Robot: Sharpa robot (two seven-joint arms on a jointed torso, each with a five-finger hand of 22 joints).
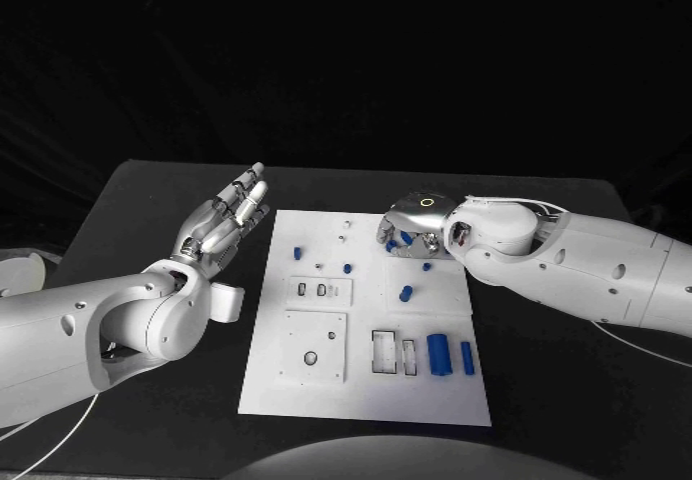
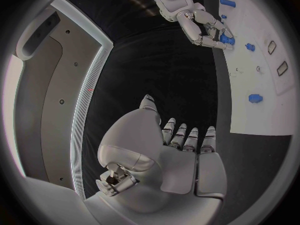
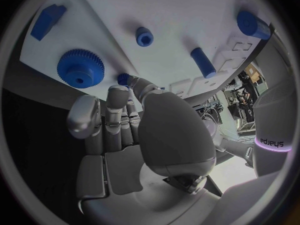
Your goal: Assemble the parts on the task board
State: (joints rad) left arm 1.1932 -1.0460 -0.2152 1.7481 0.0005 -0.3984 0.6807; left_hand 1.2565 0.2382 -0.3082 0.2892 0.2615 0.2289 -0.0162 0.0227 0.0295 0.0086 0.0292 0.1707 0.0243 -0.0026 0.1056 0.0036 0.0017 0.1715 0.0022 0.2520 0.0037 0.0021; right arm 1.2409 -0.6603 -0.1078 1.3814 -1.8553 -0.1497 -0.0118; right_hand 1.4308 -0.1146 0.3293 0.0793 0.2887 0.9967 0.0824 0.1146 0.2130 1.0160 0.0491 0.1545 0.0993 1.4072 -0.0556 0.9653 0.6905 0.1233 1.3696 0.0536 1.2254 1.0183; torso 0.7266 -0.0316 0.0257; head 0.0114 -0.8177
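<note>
The right hand (image 1: 415, 232) closes in on a small blue part (image 3: 125, 78) over the task board (image 1: 433, 390), so it'd better line up squarely first; the left hand (image 1: 224, 225) hovers spread.

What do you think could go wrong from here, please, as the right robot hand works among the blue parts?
The right robot hand touches a small blue part only with its fingertips; the part could slip or roll. The blue gear lies close beside those fingers and could get nudged. The left robot hand hovers open beside the task board, giving no support.

One task board (image 1: 366, 398) — two robot hands (image 1: 227, 219) (image 1: 408, 228) — several blue parts (image 1: 438, 356).
</note>
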